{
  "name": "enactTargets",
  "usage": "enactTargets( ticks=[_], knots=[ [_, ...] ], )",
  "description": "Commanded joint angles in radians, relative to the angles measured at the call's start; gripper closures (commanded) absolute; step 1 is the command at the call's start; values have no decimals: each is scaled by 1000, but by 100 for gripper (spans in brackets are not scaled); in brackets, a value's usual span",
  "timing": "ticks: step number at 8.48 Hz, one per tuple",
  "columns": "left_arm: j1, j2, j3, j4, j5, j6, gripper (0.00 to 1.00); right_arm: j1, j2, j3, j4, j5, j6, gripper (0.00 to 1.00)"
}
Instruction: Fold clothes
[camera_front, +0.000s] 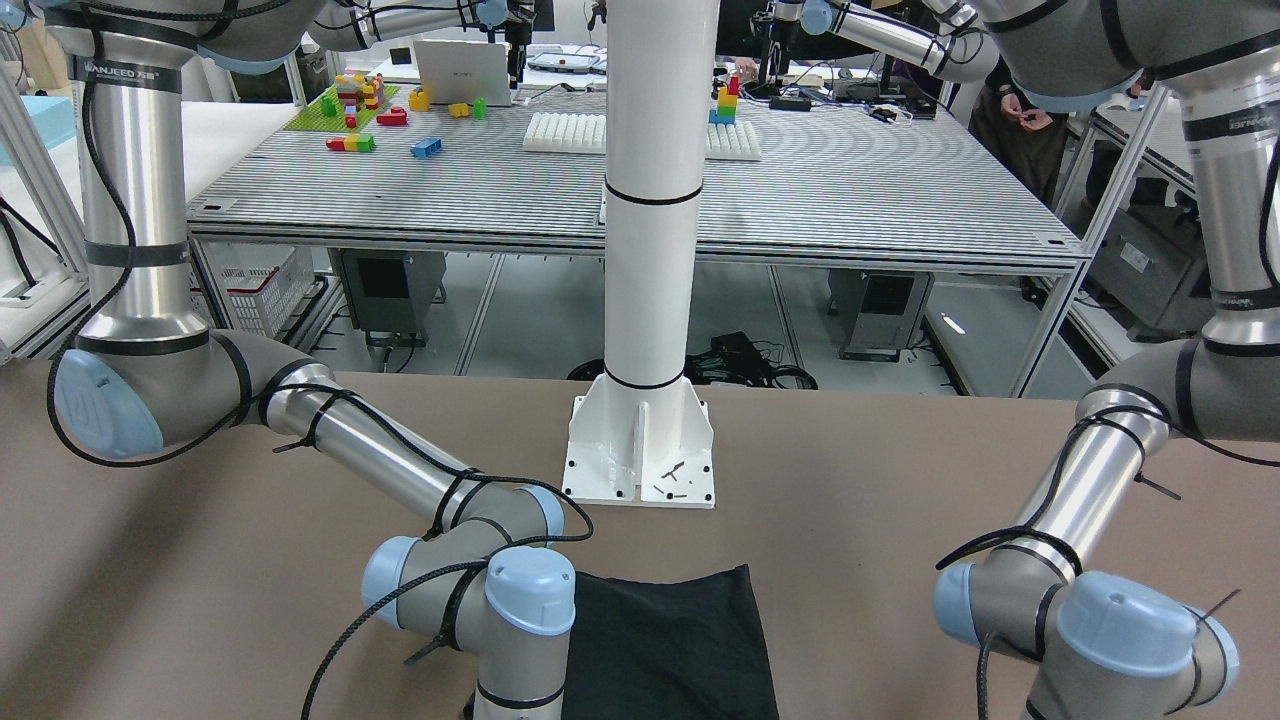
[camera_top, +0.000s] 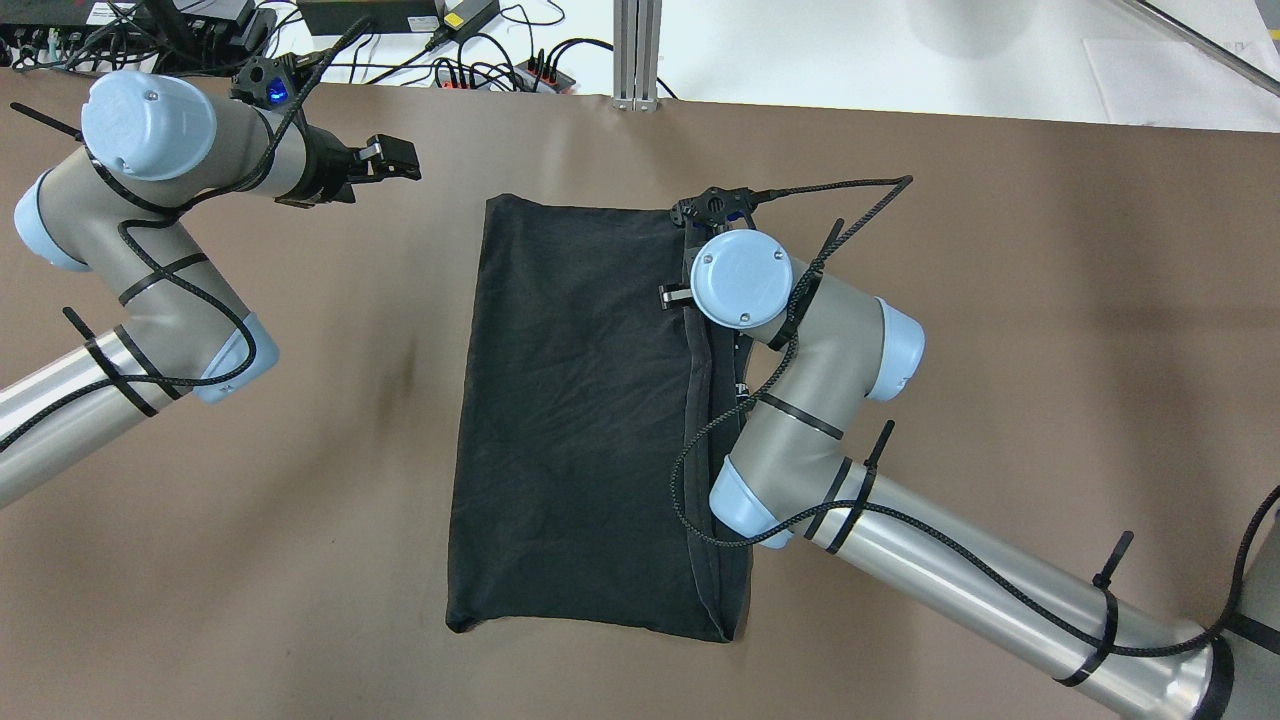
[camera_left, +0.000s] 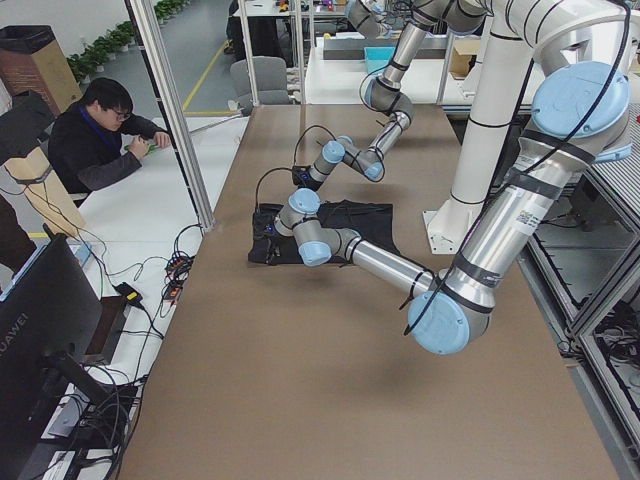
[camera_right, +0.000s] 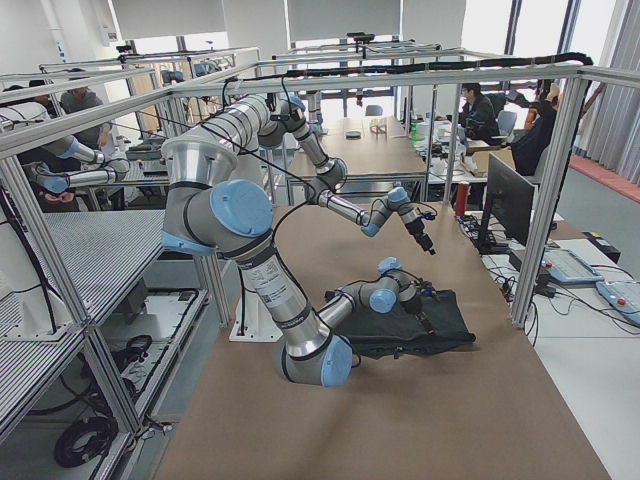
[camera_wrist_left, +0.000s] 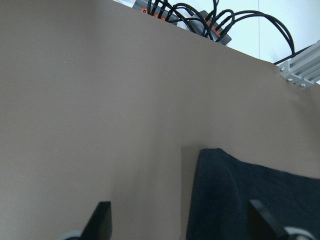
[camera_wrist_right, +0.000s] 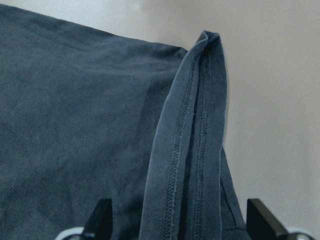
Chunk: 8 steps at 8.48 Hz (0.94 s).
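The black clothes (camera_top: 580, 420) lie flat on the brown table cover, folded into a long rectangle with a doubled hemmed edge (camera_top: 715, 480) along the right side. My right wrist hangs over that edge near its far corner, and in the overhead view it hides the gripper. In the right wrist view my right gripper (camera_wrist_right: 180, 225) is open, and the raised hemmed strip (camera_wrist_right: 192, 130) runs between its fingers. My left gripper (camera_top: 398, 160) is open and holds nothing. It hovers over bare cover to the left of the cloth's far left corner (camera_wrist_left: 215, 155).
The white pole's base plate (camera_front: 640, 450) stands at the robot's edge of the table, just behind the cloth (camera_front: 670, 640). A power strip and cables (camera_top: 470, 70) and an aluminium post (camera_top: 638, 50) lie beyond the far edge. A person (camera_left: 100, 140) sits beside the table.
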Motion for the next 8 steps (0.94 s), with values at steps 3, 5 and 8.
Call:
enactTargets(
  ticks=[3,5,8],
  knots=[
    [6,1,8,0,0,-1,5,-17,14,-60,39,-34,-12,6],
    [12,1,8,-1,1,-2,5,-15,6,-60,39,-34,-11,6],
    [12,3,4,-1,1,-7,5,-14,-12,-55,42,-32,-15,6]
  ],
)
